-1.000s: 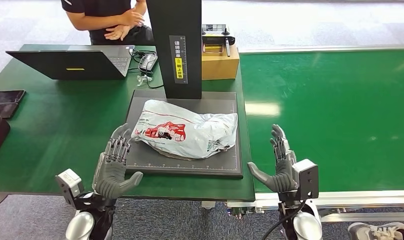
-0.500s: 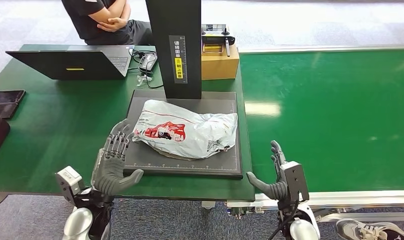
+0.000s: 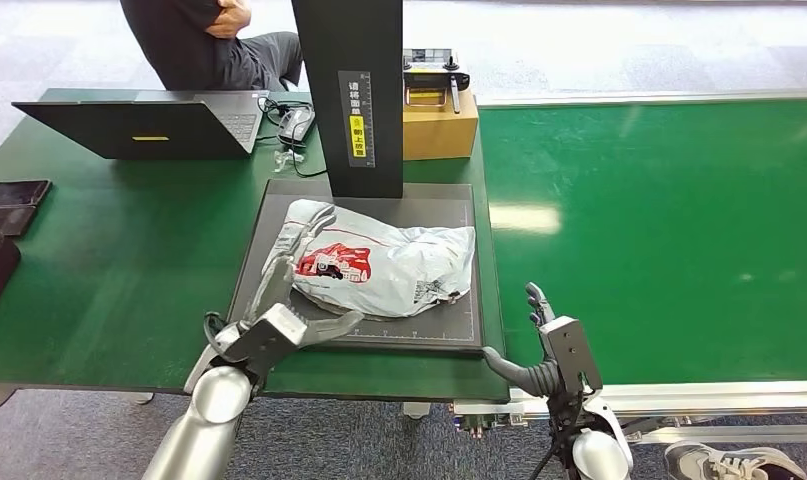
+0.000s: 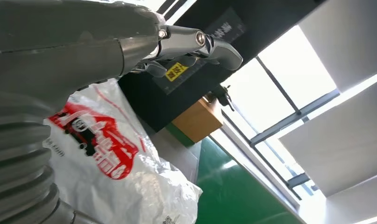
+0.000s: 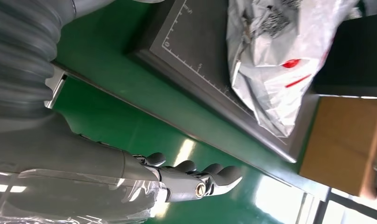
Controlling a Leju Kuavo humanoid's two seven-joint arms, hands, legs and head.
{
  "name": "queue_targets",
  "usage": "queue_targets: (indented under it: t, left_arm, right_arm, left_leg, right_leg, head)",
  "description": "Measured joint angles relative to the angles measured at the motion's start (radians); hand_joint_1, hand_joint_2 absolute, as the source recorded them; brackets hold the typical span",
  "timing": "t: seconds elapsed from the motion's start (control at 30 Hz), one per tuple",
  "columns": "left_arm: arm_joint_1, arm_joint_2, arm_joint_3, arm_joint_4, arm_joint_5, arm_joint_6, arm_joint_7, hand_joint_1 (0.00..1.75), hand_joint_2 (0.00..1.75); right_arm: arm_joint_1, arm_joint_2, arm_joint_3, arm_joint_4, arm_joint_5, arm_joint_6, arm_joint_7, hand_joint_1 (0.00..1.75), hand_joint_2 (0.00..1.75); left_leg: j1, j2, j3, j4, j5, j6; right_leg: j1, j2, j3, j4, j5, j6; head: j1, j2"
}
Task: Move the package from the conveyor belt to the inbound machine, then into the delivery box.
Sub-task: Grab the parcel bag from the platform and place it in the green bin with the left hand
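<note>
Package (image 3: 379, 262) — white plastic mailer with red print — lying flat on the dark platform (image 3: 449, 335) of the inbound machine, just in front of the machine's black column (image 3: 350, 95). Near-left corner of the package hidden behind the left hand (image 3: 284, 325); contact between hand and bag hard to confirm from the head view. Left hand now laid over the platform's near-left edge, thumb stretched along the front of the bag, fingers reaching up beside its left end; fingers apart, nothing clamped. A second earlier, same hand upright beside the platform, palm toward the bag. Left wrist view: red print (image 4: 100, 144) close against the hand's ribbed cover, fingertips (image 4: 224, 49) extended, not curled.

Right hand (image 3: 539, 350) low at the table's front edge, between platform and conveyor belt (image 3: 669, 230), fingers spread, holding nothing — lower and nearer the robot than before. Wrist partly cut off at the bottom of the picture.

Cardboard box (image 3: 439, 125) behind the column, contents not readable. Laptop (image 3: 144, 125) open on the green table (image 3: 109, 260). Person (image 3: 204, 45) seated behind, cropped by the top edge, turned further away than earlier.
</note>
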Motion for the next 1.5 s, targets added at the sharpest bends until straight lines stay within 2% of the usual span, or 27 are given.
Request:
queue_targets:
  t: [0.27,0.6,0.8,0.87,1.0,1.17,1.3,1.4,1.43,1.47,1.5]
  left_arm:
    - [-0.138,0.001,-0.095,0.162,-0.043,0.05,0.002,0.0,1.75]
    - [-0.176,0.002,-0.122,0.231,-0.038,0.053,-0.002,0.0,1.75]
    - [-0.202,0.013,-0.144,0.289,-0.04,0.065,0.002,0.0,1.75]
    - [-0.22,0.02,-0.16,0.328,-0.066,0.063,0.042,0.0,1.75]
    - [-0.278,0.03,-0.196,0.444,-0.143,0.053,0.22,0.0,1.75]
    - [-0.346,0.036,-0.215,0.588,-0.203,0.046,0.402,0.0,1.75]
    - [-0.382,0.037,-0.22,0.654,-0.242,0.055,0.484,0.0,1.75]
    - [-0.396,0.042,-0.218,0.688,-0.274,0.114,0.515,0.0,1.75]
    - [-0.397,0.045,-0.216,0.697,-0.283,0.144,0.521,0.07,1.75]
    - [-0.397,0.05,-0.211,0.704,-0.289,0.174,0.526,0.4,1.75]
    - [-0.396,0.056,-0.204,0.711,-0.292,0.199,0.528,0.84,1.75]
  right_arm:
    - [-0.038,-0.033,0.0,0.041,0.157,-0.033,0.05,0.0,1.75]
    - [-0.048,-0.063,0.0,0.068,0.19,-0.046,0.052,0.0,1.75]
    - [-0.049,-0.124,0.003,0.078,0.237,-0.072,0.053,0.0,1.75]
    - [-0.048,-0.148,0.004,0.078,0.243,-0.078,0.054,0.0,1.75]
    - [-0.04,-0.182,0.005,0.064,0.258,-0.104,0.064,0.0,1.75]
    - [-0.012,-0.194,0.004,-0.004,0.293,-0.196,0.041,0.0,1.75]
    - [0.009,-0.194,0.003,-0.088,0.255,-0.259,-0.038,0.0,1.75]
    - [0.034,-0.194,0.001,-0.161,0.216,-0.3,-0.092,0.0,1.75]
    - [0.045,-0.194,0.001,-0.184,0.208,-0.311,-0.104,0.0,1.75]
    - [0.055,-0.194,0.001,-0.203,0.202,-0.319,-0.113,0.0,1.75]
    - [0.064,-0.194,0.001,-0.219,0.198,-0.325,-0.119,0.0,1.75]
  left_leg:
    - [0.0,0.001,0.0,0.0,0.0,0.0]
    - [0.0,0.001,0.0,0.0,0.0,0.0]
    - [0.0,0.001,0.0,0.0,0.0,0.0]
    - [0.0,0.001,0.0,0.0,0.0,0.0]
    - [0.0,0.001,0.0,0.0,0.0,0.0]
    - [0.0,0.001,0.0,0.0,0.0,0.0]
    - [0.0,0.002,0.0,0.0,0.0,0.0]
    - [0.0,0.002,0.0,-0.001,0.0,0.0]
    - [0.0,0.002,0.0,-0.001,0.0,0.0]
    - [0.0,0.002,0.0,-0.001,0.0,0.0]
    - [0.0,0.002,0.0,-0.001,0.0,0.0]
  right_leg:
    - [0.0,0.0,0.0,0.0,0.0,0.0]
    - [0.0,0.001,-0.001,0.0,0.0,0.0]
    - [0.0,0.0,0.0,0.0,0.0,0.0]
    - [0.0,0.0,0.0,0.0,0.0,0.0]
    - [-0.001,0.001,-0.001,0.0,0.0,0.0]
    - [0.0,0.001,-0.001,0.0,0.0,0.0]
    - [0.0,0.001,-0.001,0.0,0.0,0.0]
    - [0.0,0.001,-0.001,0.0,0.0,0.0]
    - [0.0,0.001,-0.001,0.0,0.0,0.0]
    - [0.0,0.001,-0.001,0.0,0.0,0.0]
    - [0.0,0.001,-0.001,0.001,0.0,0.0]
  head:
    - [0.0,0.0]
    - [0.0,0.0]
    - [0.0,0.0]
    - [0.0,0.0]
    - [0.0,0.0]
    - [0.0,0.0]
    - [0.0,0.0]
    - [0.0,0.0]
    - [0.0,0.0]
    - [0.0,0.0]
    - [0.0,0.0]
